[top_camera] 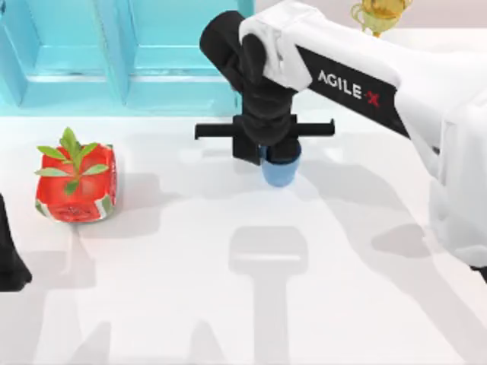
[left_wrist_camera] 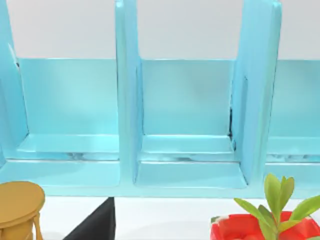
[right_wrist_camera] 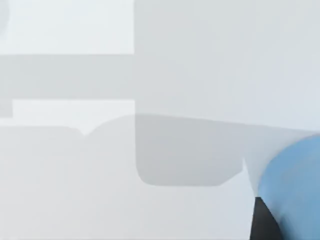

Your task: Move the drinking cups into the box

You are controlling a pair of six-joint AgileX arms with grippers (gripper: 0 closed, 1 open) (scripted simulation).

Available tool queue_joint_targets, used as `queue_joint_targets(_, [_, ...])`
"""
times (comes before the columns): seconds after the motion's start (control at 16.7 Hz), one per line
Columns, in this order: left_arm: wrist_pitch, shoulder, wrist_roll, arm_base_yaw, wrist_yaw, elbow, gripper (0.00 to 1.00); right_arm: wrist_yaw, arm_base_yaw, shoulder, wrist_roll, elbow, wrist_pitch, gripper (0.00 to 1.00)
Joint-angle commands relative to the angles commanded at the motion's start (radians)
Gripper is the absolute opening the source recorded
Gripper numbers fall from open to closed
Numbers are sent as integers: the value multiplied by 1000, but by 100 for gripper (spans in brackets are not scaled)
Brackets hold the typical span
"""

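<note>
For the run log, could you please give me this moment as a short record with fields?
right hand: over the table's middle, near the box, at the blue cup
blue cup: under the right hand, its lower part showing below the fingers; lifted or standing, cannot tell
box: turquoise, open compartments, at the table's far side
left arm: parked at the table's left edge
bystanders: red planter with a green plant on the left; gold trophy at far right
</note>
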Motion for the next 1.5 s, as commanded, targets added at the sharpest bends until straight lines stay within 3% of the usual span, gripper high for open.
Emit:
queue_joint_targets(0.48, [0,0,0,0,0,0,100,-1,-5,-18,-9,-10,-5,0])
queue_joint_targets(1.02, [0,0,0,0,0,0,100,-31,-159,-294,-164,-151,-124,0])
queue_joint_targets(1.5, [0,0,0,0,0,0,100,-32,-201,-339,-197,-169,-124,0])
